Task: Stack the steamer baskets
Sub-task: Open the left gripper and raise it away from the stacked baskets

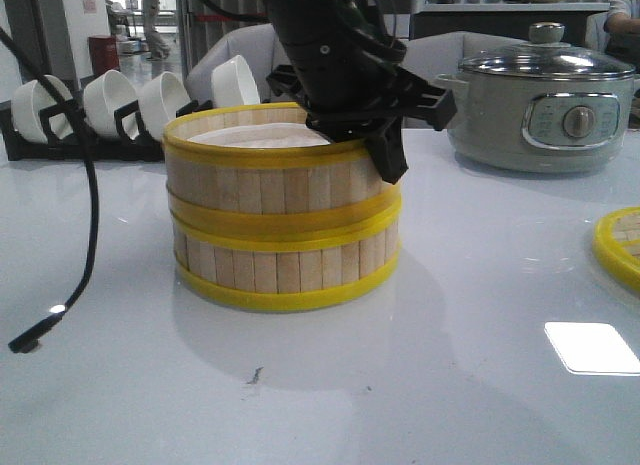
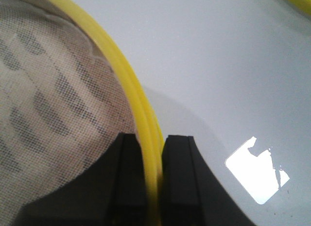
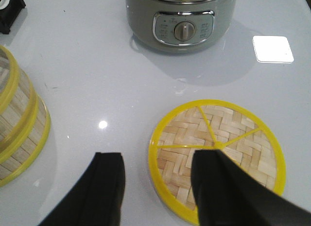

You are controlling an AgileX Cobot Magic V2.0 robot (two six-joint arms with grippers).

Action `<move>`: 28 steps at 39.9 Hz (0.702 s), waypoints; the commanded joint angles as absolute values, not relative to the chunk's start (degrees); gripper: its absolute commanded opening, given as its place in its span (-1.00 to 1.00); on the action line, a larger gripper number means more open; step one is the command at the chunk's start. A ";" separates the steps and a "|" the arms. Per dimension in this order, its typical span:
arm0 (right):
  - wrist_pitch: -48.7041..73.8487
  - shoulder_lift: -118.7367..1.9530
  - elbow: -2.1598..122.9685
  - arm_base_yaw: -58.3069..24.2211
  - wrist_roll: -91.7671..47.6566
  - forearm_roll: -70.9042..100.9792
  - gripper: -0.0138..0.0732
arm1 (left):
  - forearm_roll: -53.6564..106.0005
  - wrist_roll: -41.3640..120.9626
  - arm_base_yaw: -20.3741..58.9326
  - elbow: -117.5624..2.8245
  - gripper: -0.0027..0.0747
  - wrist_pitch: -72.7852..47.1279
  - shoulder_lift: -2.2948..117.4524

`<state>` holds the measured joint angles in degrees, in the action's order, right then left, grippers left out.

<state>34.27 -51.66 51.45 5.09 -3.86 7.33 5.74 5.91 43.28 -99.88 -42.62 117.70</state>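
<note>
1. Two steamer baskets (image 1: 285, 210) stand stacked mid-bench, the upper one seated on the lower.
2. Left gripper (image 2: 151, 184) is clamped on the upper basket's yellow rim, one finger inside, one outside.
3. Lid (image 3: 217, 155) lies flat on the bench (image 1: 400, 385), apart from the stack; right gripper (image 3: 158, 192) hovers spread above it, holding nothing.
4. Risk: a sideways pull on release could drag the upper basket off-centre.

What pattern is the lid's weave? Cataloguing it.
Herringbone, pale bamboo, on the lid; right wrist view.
</note>
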 commanded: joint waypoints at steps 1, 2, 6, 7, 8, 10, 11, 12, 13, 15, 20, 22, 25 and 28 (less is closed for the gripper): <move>30.03 -51.35 53.67 5.16 -4.22 6.87 0.29 | 6.85 6.04 43.98 -101.93 -0.71 -39.70 114.65; 30.03 -51.35 53.67 5.16 -4.22 6.87 0.29 | 6.86 6.04 43.98 -101.93 -0.71 -39.70 114.65; 30.03 -51.35 53.67 5.16 -4.22 6.87 0.29 | 6.94 6.04 43.98 -101.93 -0.71 -39.76 114.65; 30.03 -51.35 53.67 5.16 -4.22 6.87 0.29 | 6.94 6.04 43.98 -101.93 -0.71 -39.76 114.65; 30.03 -51.35 53.67 5.16 -4.22 6.87 0.29 | 7.11 6.04 43.98 -101.93 -0.71 -39.76 114.65; 30.03 -51.35 53.67 5.16 -4.22 6.87 0.29 | 7.54 6.04 43.98 -101.93 -0.71 -39.76 114.65; 30.03 -51.35 53.67 5.16 -4.22 6.87 0.29 | 7.81 6.04 43.98 -101.93 -0.71 -39.76 114.65; 30.03 -51.35 53.67 5.16 -4.22 6.87 0.29 | 7.92 6.04 43.98 -101.93 -0.71 -39.84 114.65; 30.03 -51.35 53.67 5.16 -4.22 6.87 0.29 | 7.95 6.04 43.98 -101.93 -0.71 -39.84 114.65; 30.03 -51.35 53.67 5.16 -4.22 6.87 0.29 | 7.95 6.04 43.98 -101.93 -0.71 -39.84 114.65; 30.03 -51.35 53.67 5.16 -4.22 6.87 0.29 | 7.95 6.04 43.98 -101.93 -0.71 -39.84 114.65; 30.03 -51.35 53.67 5.16 -4.22 6.87 0.29 | 7.95 6.04 43.98 -101.93 -0.70 -39.84 114.65; 30.03 -51.35 53.67 5.16 -4.22 6.87 0.29 | 7.95 6.04 43.98 -101.93 -0.65 -39.84 114.65; 30.03 -51.35 53.67 5.16 -4.22 6.87 0.29 | 7.95 6.04 43.98 -101.93 -0.53 -39.84 114.65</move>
